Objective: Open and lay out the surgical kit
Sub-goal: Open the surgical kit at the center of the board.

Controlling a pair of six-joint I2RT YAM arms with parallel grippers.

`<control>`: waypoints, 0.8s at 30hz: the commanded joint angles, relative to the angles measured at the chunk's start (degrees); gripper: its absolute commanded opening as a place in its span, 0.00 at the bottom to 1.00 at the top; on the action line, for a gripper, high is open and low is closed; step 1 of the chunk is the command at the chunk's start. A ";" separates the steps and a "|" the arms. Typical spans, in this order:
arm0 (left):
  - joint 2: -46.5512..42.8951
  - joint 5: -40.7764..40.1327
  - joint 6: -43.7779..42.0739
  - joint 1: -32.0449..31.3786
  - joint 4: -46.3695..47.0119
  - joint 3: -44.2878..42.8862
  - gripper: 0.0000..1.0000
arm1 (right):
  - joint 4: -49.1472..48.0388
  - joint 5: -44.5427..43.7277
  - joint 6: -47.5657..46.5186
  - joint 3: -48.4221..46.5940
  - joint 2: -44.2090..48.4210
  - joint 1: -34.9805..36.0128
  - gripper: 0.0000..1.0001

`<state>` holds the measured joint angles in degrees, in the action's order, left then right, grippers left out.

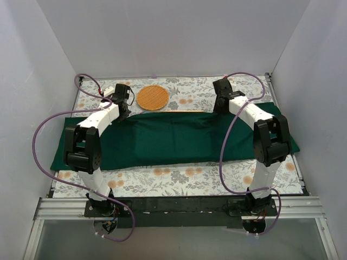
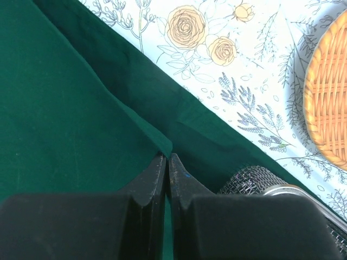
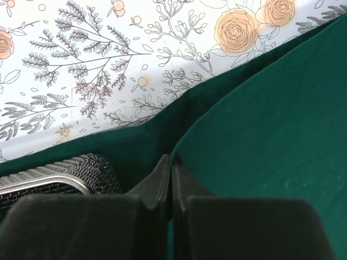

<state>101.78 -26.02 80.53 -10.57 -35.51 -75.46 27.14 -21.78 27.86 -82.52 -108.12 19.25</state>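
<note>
The surgical kit's dark green cloth wrap (image 1: 179, 138) lies in a wide band across the table. My left gripper (image 1: 123, 112) sits at the cloth's back edge, left of centre, and my right gripper (image 1: 219, 107) at the same edge, right of centre. In the left wrist view my left gripper (image 2: 167, 156) is shut on the edge of a cloth flap (image 2: 65, 119). Just to its right, a corner of the silver wire-mesh tray (image 2: 254, 179) pokes out from under the cloth. My right gripper (image 3: 172, 158) is likewise shut on a flap edge (image 3: 271, 135), with the mesh tray (image 3: 65, 172) to its left.
A round woven orange basket (image 1: 152, 97) lies on the floral table cover (image 1: 184, 176) just behind the cloth, between the two grippers; its rim (image 2: 325, 97) shows in the left wrist view. White walls enclose the table on three sides.
</note>
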 commanded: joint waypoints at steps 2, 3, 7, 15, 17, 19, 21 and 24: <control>-8.08 -5.35 -1.17 0.11 0.44 0.84 0.00 | -0.15 -2.56 -1.31 2.44 6.33 -0.26 0.01; -9.04 -6.57 -1.17 0.02 0.09 0.84 0.00 | -0.15 -2.91 -1.84 2.80 7.12 -0.17 0.01; -14.40 -7.82 -1.34 -0.07 -1.40 0.93 0.00 | -0.15 -2.66 -2.98 5.08 12.47 -0.17 0.01; -32.22 -6.50 -0.64 -0.15 -7.99 4.79 0.00 | -0.68 5.07 -5.44 12.11 27.06 0.00 0.01; -36.01 -5.71 -0.03 -0.24 -11.58 5.58 0.00 | 0.37 7.61 -7.10 14.49 32.68 0.18 0.01; -42.51 -4.66 0.76 -0.24 -13.61 7.42 0.00 | 2.82 9.03 -8.16 16.76 38.84 0.27 0.01; -46.82 -2.38 1.55 -0.24 -16.86 8.57 0.00 | 4.67 11.14 -9.48 18.53 45.75 0.27 0.01; -55.79 1.13 3.49 -0.33 -22.05 9.54 0.00 | 8.89 14.48 -10.36 21.78 55.94 0.35 0.01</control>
<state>54.68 -24.05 82.63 -11.88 -48.73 -66.81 29.58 -8.71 21.93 -63.57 -63.11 20.53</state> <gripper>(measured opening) 0.019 0.030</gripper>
